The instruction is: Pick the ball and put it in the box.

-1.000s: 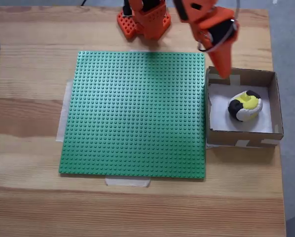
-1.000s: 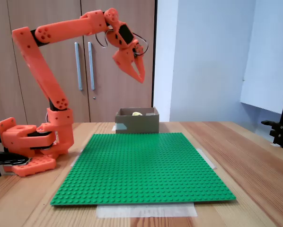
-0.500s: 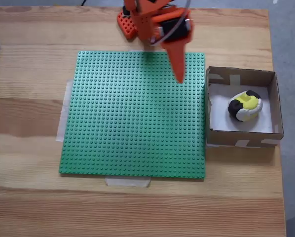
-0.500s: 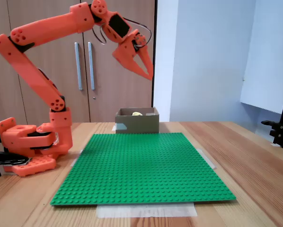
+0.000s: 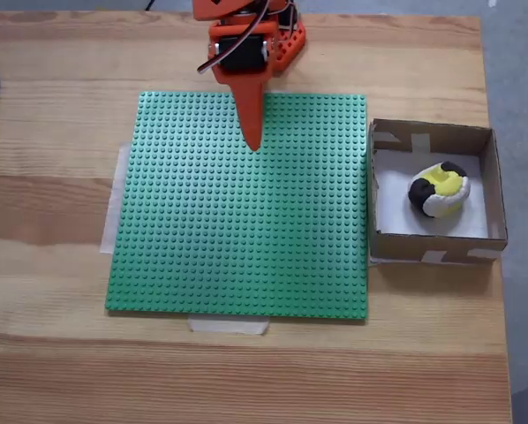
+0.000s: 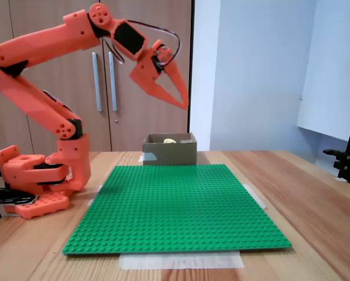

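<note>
I see the soft stitched ball [image 5: 439, 189] lying in the shallow cardboard box [image 5: 432, 248] at right; my pointed orange gripper [image 5: 253, 143] hangs clenched, empty, above the studded green baseplate [image 5: 237, 230].

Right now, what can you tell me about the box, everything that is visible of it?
The box is square, shallow and open-topped, brown cardboard by its look, with a white inner bottom and pale tape patches on its walls. It sits flat on the wooden table, against the right edge of the green baseplate in the top-down fixed view. The ball, yellow, black and white, lies inside on the bottom. Nothing else touches the box.
</note>
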Available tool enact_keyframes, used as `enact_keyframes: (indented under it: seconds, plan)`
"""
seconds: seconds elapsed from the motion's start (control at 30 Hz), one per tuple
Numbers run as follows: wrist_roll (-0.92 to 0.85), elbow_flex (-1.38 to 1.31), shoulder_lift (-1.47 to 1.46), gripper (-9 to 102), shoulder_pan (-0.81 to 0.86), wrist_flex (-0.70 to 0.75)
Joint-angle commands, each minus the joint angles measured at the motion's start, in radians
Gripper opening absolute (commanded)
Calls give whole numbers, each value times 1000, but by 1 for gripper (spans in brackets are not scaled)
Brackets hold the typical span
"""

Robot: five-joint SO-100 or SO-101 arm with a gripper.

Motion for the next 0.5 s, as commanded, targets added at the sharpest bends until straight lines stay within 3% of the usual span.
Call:
enact_keyframes:
  seconds: [0.0,0.47]
  plan:
    - [20,44,92,-1,25,-28]
    - [-12,408,380,-1,103,-146]
